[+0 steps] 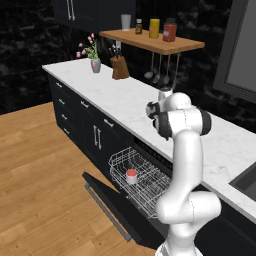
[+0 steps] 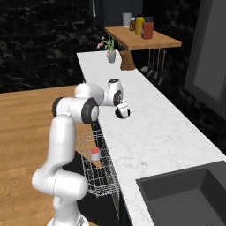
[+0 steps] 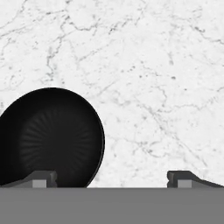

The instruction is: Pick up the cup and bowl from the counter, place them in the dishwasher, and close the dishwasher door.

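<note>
Tool (image 3: 111,179) hangs wide open and empty over the worktop (image 3: 153,65), bowl (image 3: 50,138) off at its 9 o'clock, so a straight drop risks one finger clipping the rim and skidding it away.

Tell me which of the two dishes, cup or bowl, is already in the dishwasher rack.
The cup, grey-white with a red top, stands in the white wire rack. The all-black bowl sits on the counter, under the open gripper.
</note>
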Controlling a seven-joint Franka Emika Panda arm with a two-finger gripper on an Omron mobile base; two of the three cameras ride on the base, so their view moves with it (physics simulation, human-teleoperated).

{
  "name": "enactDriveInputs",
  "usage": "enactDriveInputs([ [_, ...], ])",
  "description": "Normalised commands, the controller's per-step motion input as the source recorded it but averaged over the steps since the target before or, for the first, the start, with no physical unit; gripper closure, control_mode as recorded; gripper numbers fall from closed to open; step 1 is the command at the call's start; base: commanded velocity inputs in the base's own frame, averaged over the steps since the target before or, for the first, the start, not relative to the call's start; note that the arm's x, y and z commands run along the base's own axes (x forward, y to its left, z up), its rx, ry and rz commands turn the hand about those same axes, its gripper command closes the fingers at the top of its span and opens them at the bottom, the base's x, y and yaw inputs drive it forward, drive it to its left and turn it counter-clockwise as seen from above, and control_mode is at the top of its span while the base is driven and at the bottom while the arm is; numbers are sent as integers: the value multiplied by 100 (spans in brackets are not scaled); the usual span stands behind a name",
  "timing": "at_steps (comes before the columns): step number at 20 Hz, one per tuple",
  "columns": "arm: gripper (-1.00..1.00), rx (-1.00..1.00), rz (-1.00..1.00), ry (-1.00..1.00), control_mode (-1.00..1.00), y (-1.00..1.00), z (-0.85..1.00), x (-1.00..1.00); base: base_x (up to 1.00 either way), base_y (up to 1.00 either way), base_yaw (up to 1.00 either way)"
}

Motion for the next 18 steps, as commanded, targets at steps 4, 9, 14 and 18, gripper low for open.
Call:
enactDriveInputs([
  [4,-100,0,0,0,-100,-15,-21,24,0,0,0],
  [9,-100,0,0,0,-100,-16,-28,9,0,0,0],
  [14,-100,0,0,0,-100,-7,-30,10,0,0,0],
  [18,-100,0,0,0,-100,0,-33,8,0,0,0],
])
